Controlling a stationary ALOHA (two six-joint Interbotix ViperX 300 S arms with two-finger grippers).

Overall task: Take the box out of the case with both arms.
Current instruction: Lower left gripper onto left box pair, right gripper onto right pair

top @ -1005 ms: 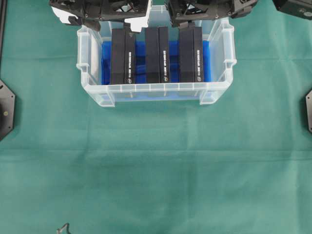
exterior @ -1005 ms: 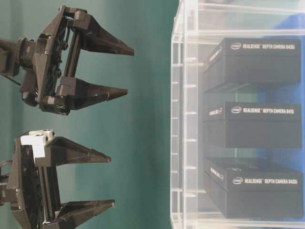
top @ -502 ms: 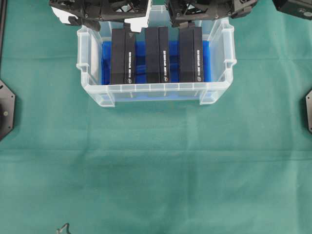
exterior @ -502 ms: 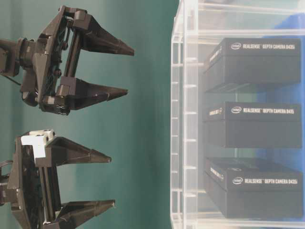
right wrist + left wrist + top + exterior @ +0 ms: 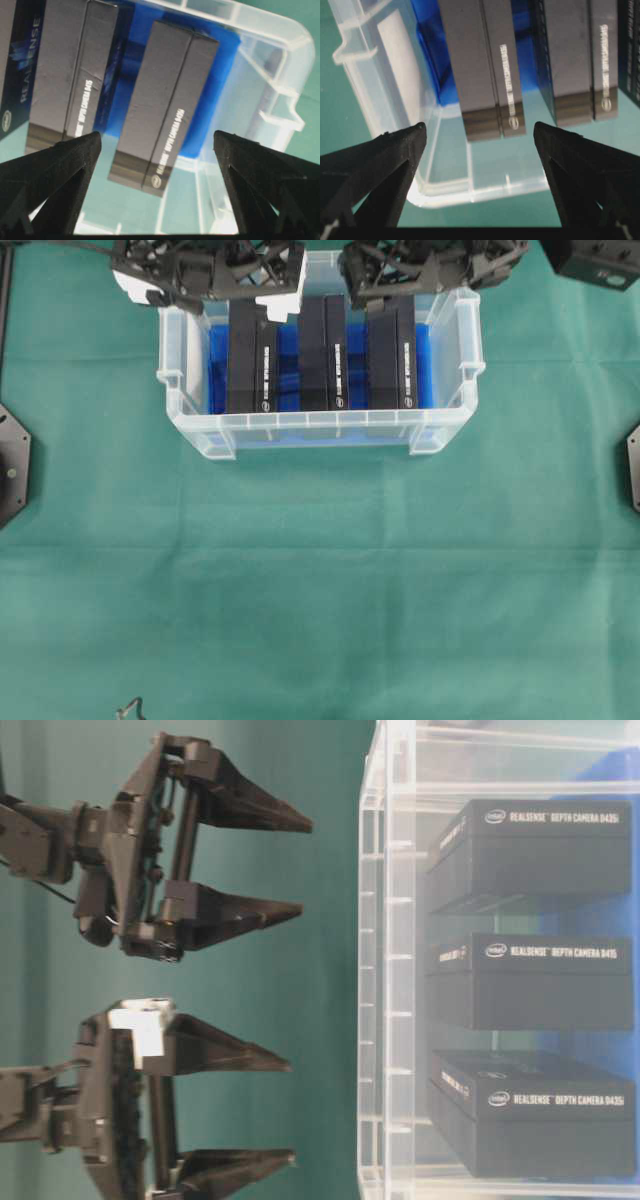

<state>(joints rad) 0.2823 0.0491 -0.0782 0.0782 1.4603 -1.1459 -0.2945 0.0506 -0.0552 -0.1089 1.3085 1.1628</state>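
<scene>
Three black boxes stand on edge, side by side with gaps between them, inside the case (image 5: 320, 425), a clear plastic bin with a ribbed rim and blue lining (image 5: 288, 365) on its floor. In the overhead view they are the left box (image 5: 251, 358), the middle box (image 5: 322, 355) and the right box (image 5: 391, 353), each with white lettering along its upper face. The case sits toward the far end of a green cloth (image 5: 320, 580) that covers the table.

The left gripper (image 5: 210, 265), with white parts at its fingers, hangs above the far left of the case, over the end of the left box. Its two pointed fingers (image 5: 395, 160) are spread wide and hold nothing. The right gripper (image 5: 430, 262), all black, hangs above the far right, over the end of the right box, its fingers (image 5: 65, 175) likewise spread wide and empty.

In the table-level view both grippers point toward the case wall and are clear of it.
</scene>
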